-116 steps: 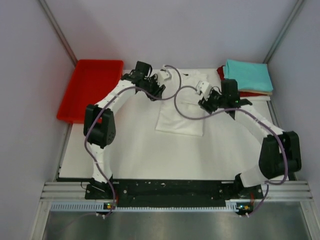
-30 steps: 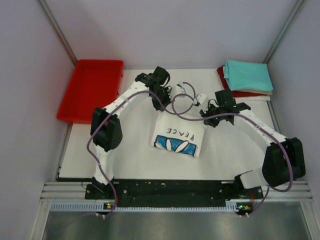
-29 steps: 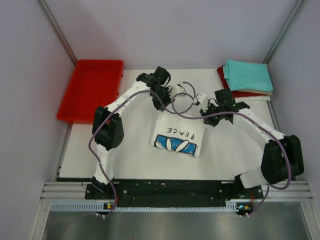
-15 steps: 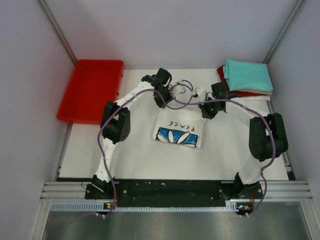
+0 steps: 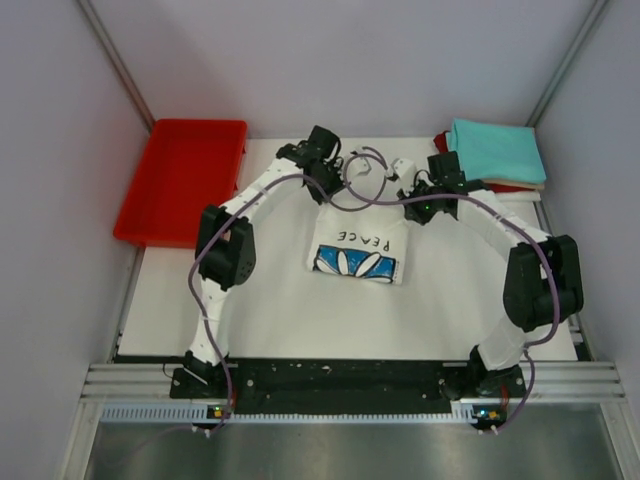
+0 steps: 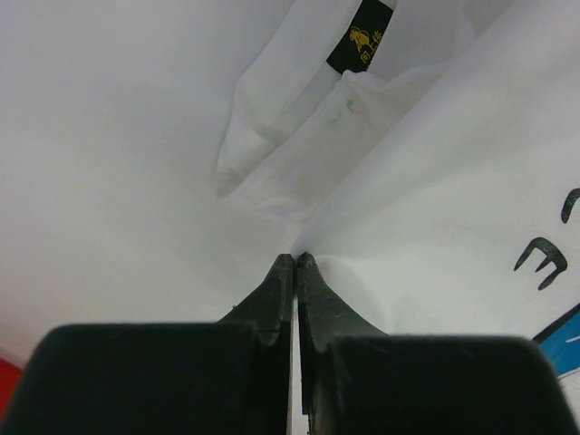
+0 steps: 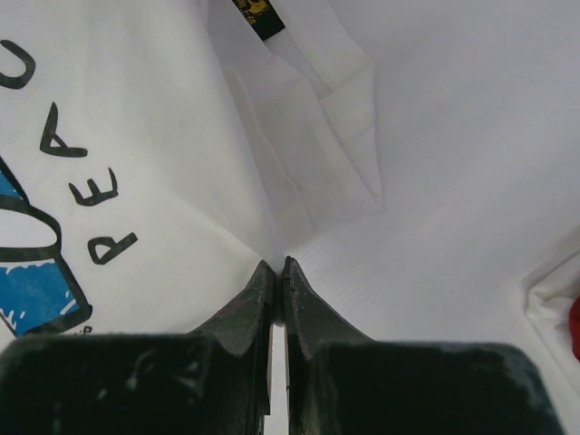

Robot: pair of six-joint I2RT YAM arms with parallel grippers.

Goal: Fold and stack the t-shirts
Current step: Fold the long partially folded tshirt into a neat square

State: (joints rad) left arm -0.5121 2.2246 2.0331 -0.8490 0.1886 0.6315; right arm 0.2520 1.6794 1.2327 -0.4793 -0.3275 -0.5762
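Observation:
A white t-shirt with "PEACE" lettering and a blue flower print lies mid-table, print up. My left gripper is shut on its far left edge, pinching white cloth at the tips. My right gripper is shut on the far right edge. The dark neck label shows between the two grips, as does the same label in the right wrist view. Folded t-shirts are stacked at the back right: teal on top, dark red beneath.
A red plastic tray sits at the back left, on the table. Booth walls close in on the left, right and far sides. The right arm's wrist is close to the folded stack, whose edge shows in the right wrist view.
The shirt, plain side up at first, now shows its print. Over the last second both shut grippers moved toward the far side, dragging the shirt with them.

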